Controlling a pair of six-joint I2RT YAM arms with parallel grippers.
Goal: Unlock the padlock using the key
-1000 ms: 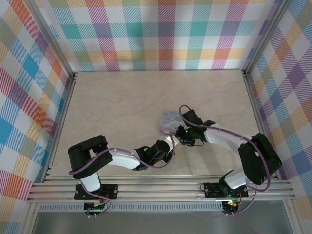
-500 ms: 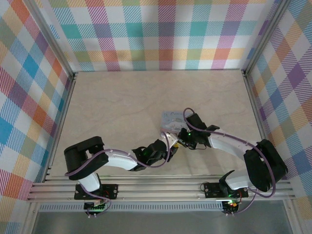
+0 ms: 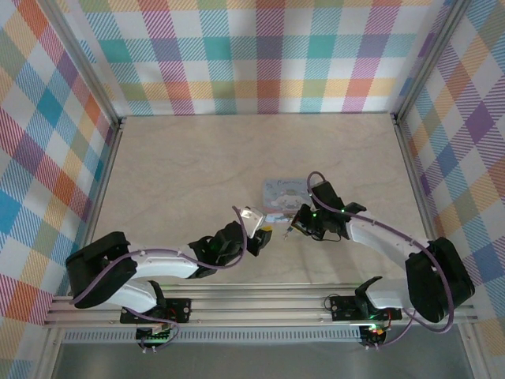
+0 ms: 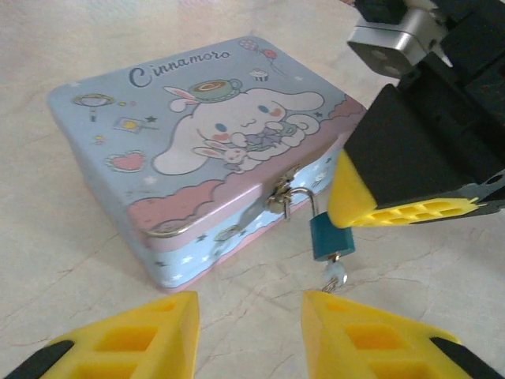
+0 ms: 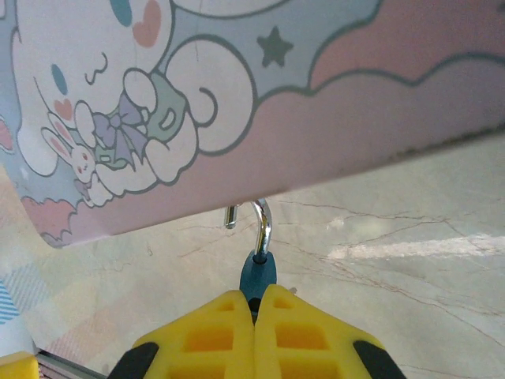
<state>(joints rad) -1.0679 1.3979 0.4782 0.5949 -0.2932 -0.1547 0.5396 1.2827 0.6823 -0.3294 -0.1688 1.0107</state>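
Left tool (image 4: 251, 306) has just backed off from the tin (image 4: 118, 134), jaws spread wide and empty, leaving the key (image 4: 334, 275) stuck in the bottom of the padlock (image 4: 331, 236), which hangs at the tin's clasp. Right tool (image 5: 254, 300) is pinched tight beside the lock body. One shackle (image 5: 263, 225) end looks free, so it's probably unlocked already.

padlock (image 4: 331, 238) hangs from tin (image 4: 158, 150) clasp | key (image 4: 334, 275) in its underside | left gripper (image 4: 248, 308) fingers apart | right gripper finger (image 4: 379, 207) beside padlock

Lab test cell: alu frame rails (image 3: 260, 304), plaid walls (image 3: 260, 55), tabletop (image 3: 197, 166).
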